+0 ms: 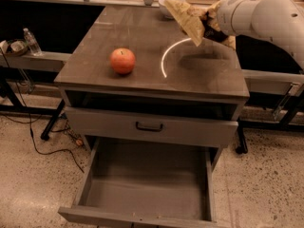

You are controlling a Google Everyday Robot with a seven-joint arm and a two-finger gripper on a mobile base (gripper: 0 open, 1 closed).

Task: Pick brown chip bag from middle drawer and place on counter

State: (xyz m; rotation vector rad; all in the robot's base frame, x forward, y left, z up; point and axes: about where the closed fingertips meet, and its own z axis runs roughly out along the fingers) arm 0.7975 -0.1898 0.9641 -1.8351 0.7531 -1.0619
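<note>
Speckled pale floor runs around a grey cabinet whose counter (133, 37) carries an apple (122, 61) on its left half and a thin white circle (164, 61) on its right.

Below, the middle drawer (147, 184) stands pulled fully out and its grey floor shows nothing inside. Above it sits a shallower drawer front with a black bar handle (149, 126), pushed in.

By my reading, the picking half of the task is done. The brown chip bag (189, 19) is out of the drawer and hangs in the air over the rear right part of the counter, near the top of the circle. It is tilted, shows its pale tan side, and throws a shadow on the surface beneath.

What remains is 1 step: lowering the bag onto the counter and letting go.

At the end of the white arm (270, 18), the gripper (211, 26) sits just behind the bag's right edge. It is opening to let go of the foil. Nothing else touches it, and the bag hides the exact gap.
</note>
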